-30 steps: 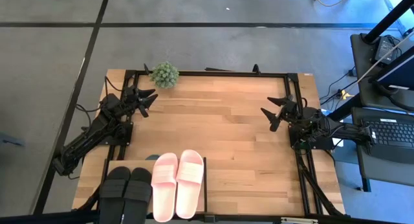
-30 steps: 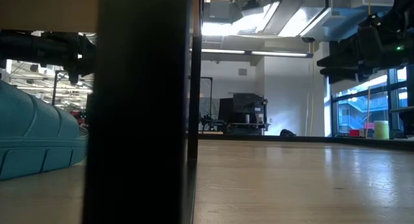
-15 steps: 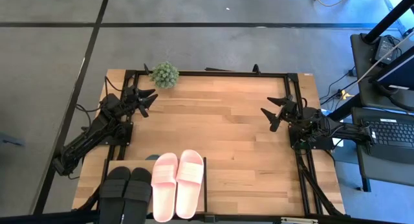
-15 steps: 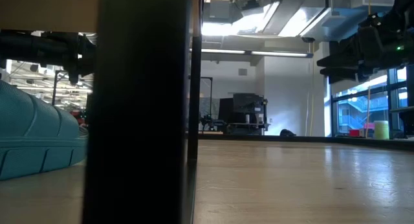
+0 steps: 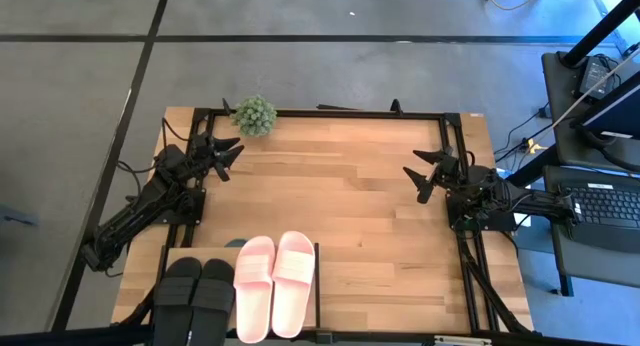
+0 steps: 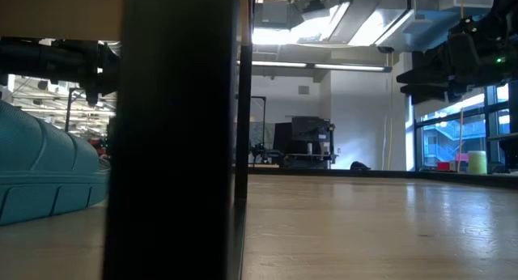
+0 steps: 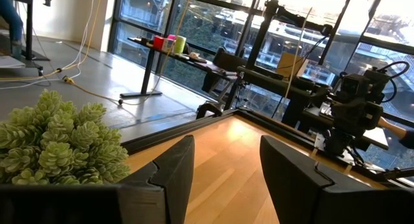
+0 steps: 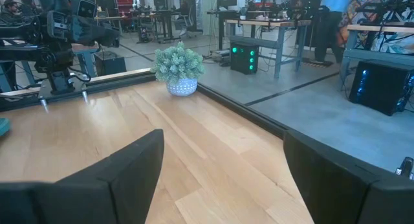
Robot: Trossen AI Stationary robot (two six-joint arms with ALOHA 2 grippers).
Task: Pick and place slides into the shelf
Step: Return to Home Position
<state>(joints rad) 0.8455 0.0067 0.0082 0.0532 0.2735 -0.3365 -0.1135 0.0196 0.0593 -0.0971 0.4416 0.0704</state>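
The pink slides (image 5: pixel 273 282) lie side by side, soles down, on the shelf (image 5: pixel 190 253) at the table's near left corner. The black slides (image 5: pixel 195 294) lie to their left on the same top board. A dark green slide (image 6: pixel 40 179) stands on the tabletop under that board, left of the black divider (image 6: pixel 174 134); only a sliver of the green slide (image 5: pixel 237 243) shows from above. My left gripper (image 5: pixel 228 152) hovers open near the far left corner. My right gripper (image 5: pixel 416 177) hovers open at the right side. Both are far from the slides.
A small potted plant (image 5: pixel 254 115) stands at the table's far edge beside my left gripper, also seen as the plant (image 7: pixel 55 136) and the plant (image 8: pixel 178 68). A black frame (image 5: pixel 330 113) runs along the table's edges. The middle of the tabletop (image 5: pixel 330 206) is bare wood.
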